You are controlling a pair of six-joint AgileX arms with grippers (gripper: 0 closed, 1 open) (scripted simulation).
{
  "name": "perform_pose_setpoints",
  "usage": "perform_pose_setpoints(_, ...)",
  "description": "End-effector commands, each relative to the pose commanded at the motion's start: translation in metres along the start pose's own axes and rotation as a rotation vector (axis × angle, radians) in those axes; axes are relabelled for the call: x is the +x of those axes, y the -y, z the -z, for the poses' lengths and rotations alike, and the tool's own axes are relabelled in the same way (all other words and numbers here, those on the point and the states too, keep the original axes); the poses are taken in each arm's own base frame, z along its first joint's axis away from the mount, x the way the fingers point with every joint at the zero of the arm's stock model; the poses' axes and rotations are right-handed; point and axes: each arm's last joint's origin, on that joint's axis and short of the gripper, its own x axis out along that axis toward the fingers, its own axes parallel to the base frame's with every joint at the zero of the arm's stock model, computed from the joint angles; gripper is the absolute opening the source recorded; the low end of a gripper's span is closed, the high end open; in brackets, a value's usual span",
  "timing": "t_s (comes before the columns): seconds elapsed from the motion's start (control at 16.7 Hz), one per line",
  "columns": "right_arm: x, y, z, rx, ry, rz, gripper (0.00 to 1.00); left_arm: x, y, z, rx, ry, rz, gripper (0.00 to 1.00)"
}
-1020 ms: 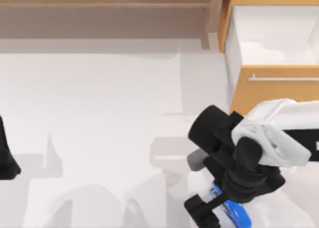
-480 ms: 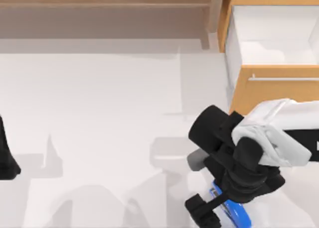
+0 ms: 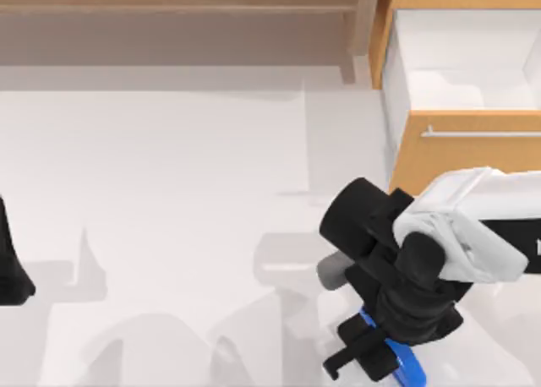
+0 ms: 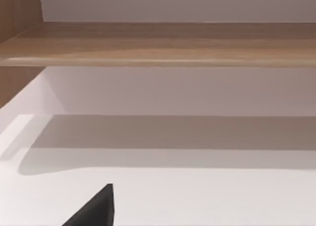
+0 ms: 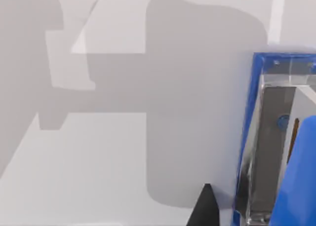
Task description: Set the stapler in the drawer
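Stapler [image 3: 404,363] sits at the bottom right of the top view, on the white tabletop [image 3: 186,193], mostly hidden under the right arm. Blue body pokes out below the wrist, angled down to the right.

Right tool [image 3: 359,362] is at the stapler's left end, black fingers touching the blue body. Looks closed on the stapler, with one finger [image 3: 345,359] sticking out down-left. Right wrist view: stapler [image 5: 276,152] at the right edge, blue frame with grey metal inside, one dark fingertip [image 5: 205,206] just beside it at the bottom.

Drawer [image 3: 473,150] is at the upper right of the top view, pulled open, white interior facing up, orange-brown front with silver bar handle [image 3: 482,134] toward the arm. Stapler is well apart from it, below the drawer front.

Left arm is parked at the left edge of the top view, a dark piece of it visible at mid-height; can't tell its tool state. Left wrist view shows the long brown shelf [image 4: 158,43] across the upper frame and a dark fingertip [image 4: 96,208] at the bottom.
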Motion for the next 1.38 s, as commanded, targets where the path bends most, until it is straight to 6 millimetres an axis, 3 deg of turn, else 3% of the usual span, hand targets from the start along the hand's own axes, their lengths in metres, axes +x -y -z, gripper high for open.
perform_pose_setpoints(0.42,0.000,0.000,0.000,0.000,0.000,0.000,0.00,0.000,0.000,0.000,0.000,0.000,0.000,1.00)
perform_pose_setpoints(0.9,-0.035,0.000,-0.001,-0.003,0.016,0.003,0.00,0.000,0.000,0.000,0.000,0.000,0.000,1.00)
perform_pose_setpoints(1.2,-0.035,0.000,-0.001,-0.002,0.012,0.003,0.00,0.000,0.000,0.000,0.000,0.000,0.000,1.00)
perform_pose_setpoints(1.38,-0.053,0.006,-0.013,0.029,0.072,0.008,0.00,0.000,0.000,0.000,0.000,0.000,0.000,1.00)
